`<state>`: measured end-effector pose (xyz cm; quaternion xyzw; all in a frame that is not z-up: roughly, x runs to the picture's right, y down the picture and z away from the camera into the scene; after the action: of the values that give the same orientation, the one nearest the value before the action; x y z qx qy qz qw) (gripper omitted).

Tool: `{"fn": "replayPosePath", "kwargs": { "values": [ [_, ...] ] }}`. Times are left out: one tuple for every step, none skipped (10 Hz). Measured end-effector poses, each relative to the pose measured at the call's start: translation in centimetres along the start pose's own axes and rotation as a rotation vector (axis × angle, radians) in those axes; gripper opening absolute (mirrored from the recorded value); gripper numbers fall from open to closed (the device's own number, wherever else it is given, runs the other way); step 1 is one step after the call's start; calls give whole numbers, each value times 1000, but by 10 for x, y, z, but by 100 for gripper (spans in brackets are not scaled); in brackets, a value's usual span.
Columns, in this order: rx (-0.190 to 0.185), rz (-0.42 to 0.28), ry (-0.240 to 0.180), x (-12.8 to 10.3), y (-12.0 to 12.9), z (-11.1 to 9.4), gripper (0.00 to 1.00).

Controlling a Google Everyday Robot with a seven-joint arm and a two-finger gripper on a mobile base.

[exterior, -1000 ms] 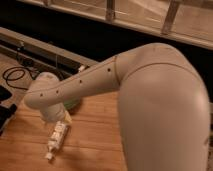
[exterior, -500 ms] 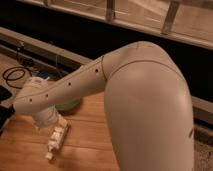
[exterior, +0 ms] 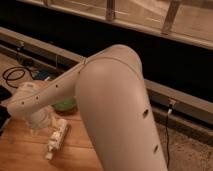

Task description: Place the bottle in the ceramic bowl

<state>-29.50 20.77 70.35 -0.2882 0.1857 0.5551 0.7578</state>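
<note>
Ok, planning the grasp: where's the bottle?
Camera view, lower left: the bottle lies on the wooden table, near side of the ceramic bowl, pincer beside it.

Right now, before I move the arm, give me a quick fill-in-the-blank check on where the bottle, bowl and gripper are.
1. The bottle lies on its ____ on the wooden table.
2. The ceramic bowl, partly hidden behind the arm, shows a ____ inside.
3. In the camera view, the gripper sits just ____ of the bottle.
Missing words: side; green; left.
</note>
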Motion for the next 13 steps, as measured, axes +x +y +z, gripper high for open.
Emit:
{"fn": "replayPosePath", "kwargs": {
  "values": [
    [5, -2, 7, -3, 4, 8, 65],
    [12, -3, 15, -6, 6, 18, 65],
    [21, -3, 23, -9, 7, 28, 65],
    [35, 0, 27, -12, 7, 37, 65],
    [55, 9, 24, -16, 5, 43, 65],
    [67, 19, 14, -19, 1, 42, 65],
    [80, 33, -4, -23, -8, 36, 65],
    [90, 46, -23, -25, -14, 26, 65],
    [97, 55, -39, -26, -19, 16, 65],
    [105, 68, -54, -28, -27, 7, 65],
    [106, 87, -62, -33, -39, 2, 65],
    [91, 105, -54, -35, -49, 3, 65],
    [82, 118, -44, -38, -54, 9, 65]
  ]
}}
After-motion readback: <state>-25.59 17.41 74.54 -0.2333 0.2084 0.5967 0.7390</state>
